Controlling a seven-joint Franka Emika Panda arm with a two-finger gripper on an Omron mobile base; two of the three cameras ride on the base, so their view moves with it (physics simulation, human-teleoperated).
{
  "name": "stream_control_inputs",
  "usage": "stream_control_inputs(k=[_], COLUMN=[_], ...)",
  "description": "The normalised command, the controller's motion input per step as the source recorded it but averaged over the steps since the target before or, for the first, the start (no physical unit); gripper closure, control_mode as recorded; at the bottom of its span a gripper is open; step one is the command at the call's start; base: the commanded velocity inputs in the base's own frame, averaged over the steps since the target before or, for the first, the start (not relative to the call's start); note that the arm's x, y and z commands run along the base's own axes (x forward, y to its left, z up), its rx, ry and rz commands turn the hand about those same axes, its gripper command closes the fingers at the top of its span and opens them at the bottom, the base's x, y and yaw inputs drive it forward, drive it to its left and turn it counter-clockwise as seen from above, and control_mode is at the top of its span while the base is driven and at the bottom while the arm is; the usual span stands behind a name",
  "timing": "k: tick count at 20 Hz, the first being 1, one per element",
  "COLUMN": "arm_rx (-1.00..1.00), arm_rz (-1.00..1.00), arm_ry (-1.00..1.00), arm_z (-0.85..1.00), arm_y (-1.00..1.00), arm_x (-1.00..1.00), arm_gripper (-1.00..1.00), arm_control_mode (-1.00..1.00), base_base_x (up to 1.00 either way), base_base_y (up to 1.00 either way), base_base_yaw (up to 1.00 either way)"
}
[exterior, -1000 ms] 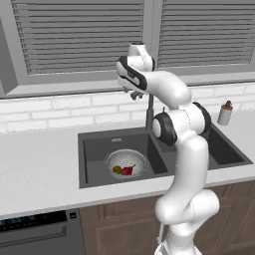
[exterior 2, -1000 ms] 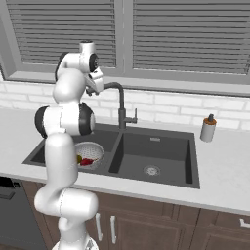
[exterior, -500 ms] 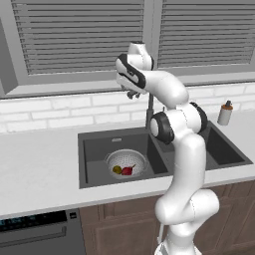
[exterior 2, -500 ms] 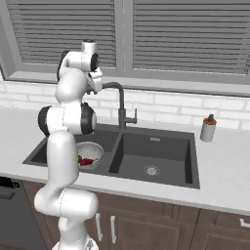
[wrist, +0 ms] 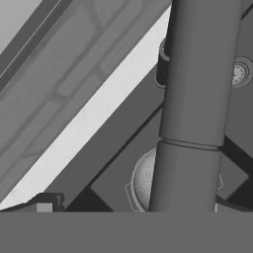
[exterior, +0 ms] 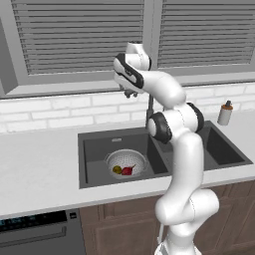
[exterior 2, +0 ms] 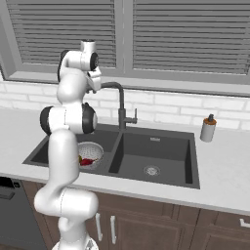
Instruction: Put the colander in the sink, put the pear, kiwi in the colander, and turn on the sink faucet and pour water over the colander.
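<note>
At centre of the left base view, the silvery perforated metal colander point(exterior: 126, 163) is sitting in the left basin of the dark grey two-basin sink point(exterior: 94, 169), holding the small dark red pear point(exterior: 128, 171) and the olive-yellow kiwi point(exterior: 117, 169) side by side. Above, the two-finger gripper point(exterior: 130, 92) is hanging by the spout of the tall dark grey faucet point(exterior 2: 120, 105), jaws standing wide with the spout between them. The right base view is showing the right basin's round metal drain point(exterior 2: 152, 170) and a small soap bottle point(exterior 2: 208, 128) at right. The hand view is looking down the faucet spout at the colander rim, fruit hidden there.
</note>
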Motion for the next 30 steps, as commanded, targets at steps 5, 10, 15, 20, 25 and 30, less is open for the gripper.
stream_control_inputs(k=[5, 10, 15, 20, 25, 30], arm_rx=[0.00, 0.00, 0.00, 0.00, 0.00, 0.00], arm_rz=[0.00, 0.00, 0.00, 0.00, 0.00, 0.00], arm_ry=[0.00, 0.00, 0.00, 0.00, 0.00, 0.00], arm_z=[-0.21, -0.19, -0.15, -0.09, 0.00, 0.14], arm_y=[0.00, 0.00, 0.00, -0.04, 0.00, 0.00], arm_x=[0.20, 0.21, 0.23, 0.08, -0.19, -0.17], arm_gripper=[-1.00, -1.00, -1.00, -1.00, -1.00, -1.00], arm_control_mode=[-1.00, -1.00, -1.00, -1.00, -1.00, -1.00], base_base_x=[0.00, 0.00, 0.00, 0.00, 0.00, 0.00], base_base_y=[0.00, 0.00, 0.00, 0.00, 0.00, 0.00], base_base_yaw=[0.00, 0.00, 0.00, 0.00, 0.00, 0.00])
